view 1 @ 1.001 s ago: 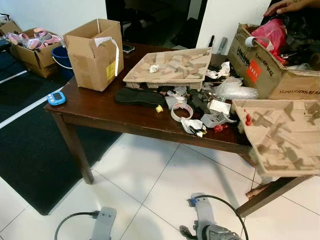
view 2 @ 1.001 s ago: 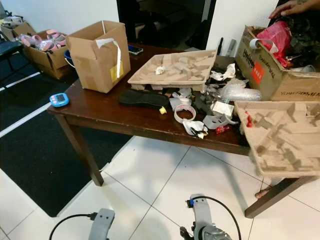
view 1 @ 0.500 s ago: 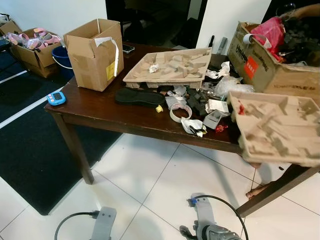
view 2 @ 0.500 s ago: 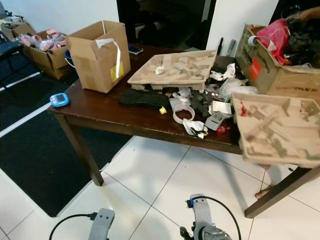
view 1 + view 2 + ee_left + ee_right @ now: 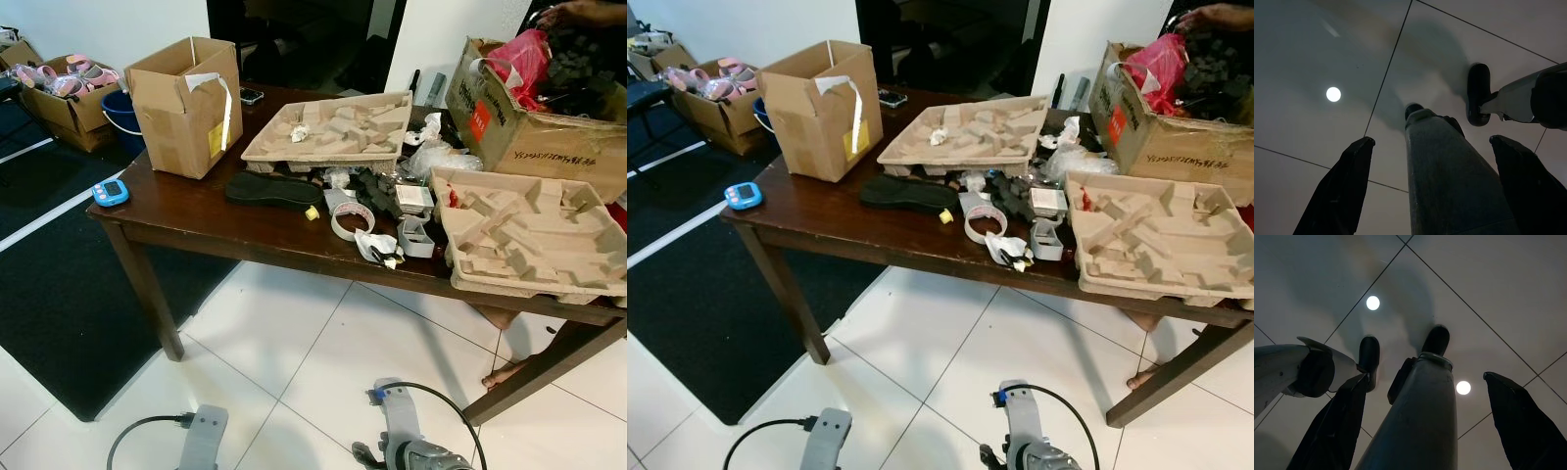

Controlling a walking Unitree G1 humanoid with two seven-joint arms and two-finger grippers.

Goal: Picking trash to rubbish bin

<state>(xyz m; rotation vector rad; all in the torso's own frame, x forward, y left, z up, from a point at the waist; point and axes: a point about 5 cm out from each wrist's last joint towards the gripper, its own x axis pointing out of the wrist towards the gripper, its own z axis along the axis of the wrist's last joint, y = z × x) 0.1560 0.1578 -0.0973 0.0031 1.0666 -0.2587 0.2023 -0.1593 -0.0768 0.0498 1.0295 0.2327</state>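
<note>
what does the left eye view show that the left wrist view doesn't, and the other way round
Left eye view: a cluttered brown table with an open cardboard box, a pulp tray in the middle and a second pulp tray at the right, a black insole and a tape roll.
Left wrist view: the left gripper hanging idle, fingers apart, above the robot's own legs and black feet.
Both: the white tiled floor.

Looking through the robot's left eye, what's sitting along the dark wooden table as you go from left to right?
Small blue timer → open brown cardboard box → flat black shoe sole → roll of white tape → empty moulded pulp tray at the right end.
</note>
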